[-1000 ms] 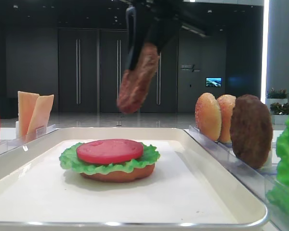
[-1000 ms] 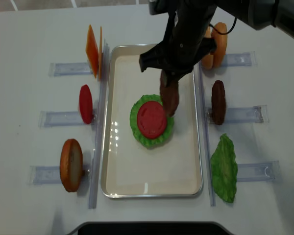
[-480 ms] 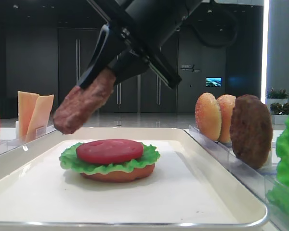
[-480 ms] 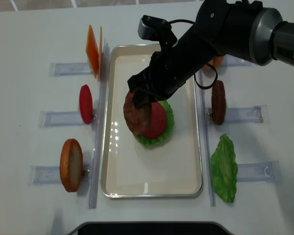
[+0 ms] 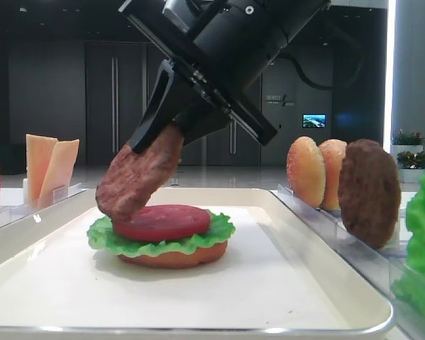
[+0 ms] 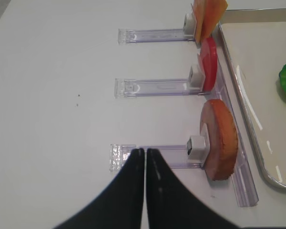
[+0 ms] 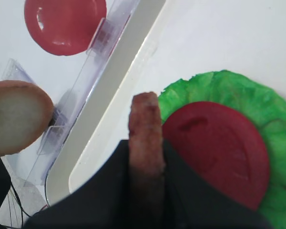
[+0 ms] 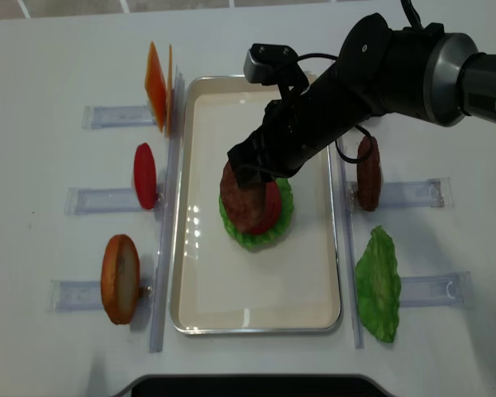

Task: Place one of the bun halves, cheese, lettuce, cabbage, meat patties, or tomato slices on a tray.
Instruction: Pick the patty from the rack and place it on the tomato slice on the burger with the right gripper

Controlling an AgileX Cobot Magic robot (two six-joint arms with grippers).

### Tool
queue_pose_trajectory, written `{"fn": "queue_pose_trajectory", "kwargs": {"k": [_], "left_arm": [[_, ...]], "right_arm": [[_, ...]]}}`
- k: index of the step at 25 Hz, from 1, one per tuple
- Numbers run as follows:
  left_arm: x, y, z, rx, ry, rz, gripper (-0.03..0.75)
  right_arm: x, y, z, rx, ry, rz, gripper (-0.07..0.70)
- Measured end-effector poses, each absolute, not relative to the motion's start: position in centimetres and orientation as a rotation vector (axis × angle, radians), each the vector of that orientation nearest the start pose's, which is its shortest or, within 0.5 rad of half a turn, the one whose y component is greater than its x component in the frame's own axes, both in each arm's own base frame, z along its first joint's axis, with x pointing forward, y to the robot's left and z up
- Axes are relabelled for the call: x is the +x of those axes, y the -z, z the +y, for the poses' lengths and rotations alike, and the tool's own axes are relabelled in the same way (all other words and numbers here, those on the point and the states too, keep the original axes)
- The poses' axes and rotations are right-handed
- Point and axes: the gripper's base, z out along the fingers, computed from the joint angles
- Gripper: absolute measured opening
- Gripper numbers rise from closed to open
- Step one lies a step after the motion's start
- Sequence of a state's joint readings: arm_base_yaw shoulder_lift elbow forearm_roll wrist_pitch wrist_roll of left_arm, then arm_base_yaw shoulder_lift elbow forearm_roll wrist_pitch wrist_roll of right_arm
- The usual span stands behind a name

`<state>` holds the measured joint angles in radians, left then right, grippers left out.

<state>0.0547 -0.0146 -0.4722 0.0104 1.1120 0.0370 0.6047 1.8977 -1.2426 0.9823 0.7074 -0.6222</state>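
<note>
My right gripper (image 8: 252, 169) is shut on a dark brown meat patty (image 8: 241, 197), held on edge and tilted. The patty (image 5: 138, 180) hangs over the left side of a stack on the cream tray (image 8: 256, 289), its low edge at the tomato slice (image 5: 166, 221). Under the tomato lie a lettuce leaf (image 5: 212, 230) and a bun half (image 5: 173, 255). In the right wrist view the patty (image 7: 145, 129) sticks out between my black fingers beside the tomato slice (image 7: 219, 152). My left gripper (image 6: 145, 151) is shut and empty over the table, left of a racked bun half (image 6: 221, 138).
Clear racks left of the tray hold cheese slices (image 8: 157, 74), a tomato slice (image 8: 145, 175) and a bun half (image 8: 120, 279). Racks on the right hold bun halves (image 5: 308, 170), another meat patty (image 8: 368, 172) and a lettuce leaf (image 8: 379, 285).
The right gripper has swung the patty from upright above the tray's far end down and leftward, then in over the stack. The left gripper has not moved.
</note>
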Motion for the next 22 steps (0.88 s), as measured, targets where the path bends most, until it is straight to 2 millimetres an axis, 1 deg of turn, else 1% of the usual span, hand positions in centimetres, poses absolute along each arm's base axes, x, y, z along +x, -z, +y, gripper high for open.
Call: {"fn": "queue_pose_trajectory", "kwargs": {"k": [6, 14, 16, 18, 22], "left_arm": [[-0.63, -26.54, 0.05, -0.019, -0.068, 2.109, 0.000], [-0.63, -26.54, 0.05, -0.019, -0.068, 2.109, 0.000], [-0.63, -26.54, 0.05, -0.019, -0.068, 2.109, 0.000], [-0.63, -26.54, 0.05, -0.019, -0.068, 2.109, 0.000], [-0.63, -26.54, 0.05, -0.019, -0.068, 2.109, 0.000]], "right_arm": [[29.46, -19.69, 26.20, -0.722, -1.027, 2.583, 0.104], [29.57, -19.16, 26.22, -0.732, -1.013, 2.588, 0.104], [29.59, -19.13, 26.18, -0.740, -1.004, 2.587, 0.118], [29.59, -19.07, 26.12, -0.756, -0.989, 2.586, 0.148], [29.76, -18.94, 25.77, -0.791, -0.941, 2.583, 0.297]]}}
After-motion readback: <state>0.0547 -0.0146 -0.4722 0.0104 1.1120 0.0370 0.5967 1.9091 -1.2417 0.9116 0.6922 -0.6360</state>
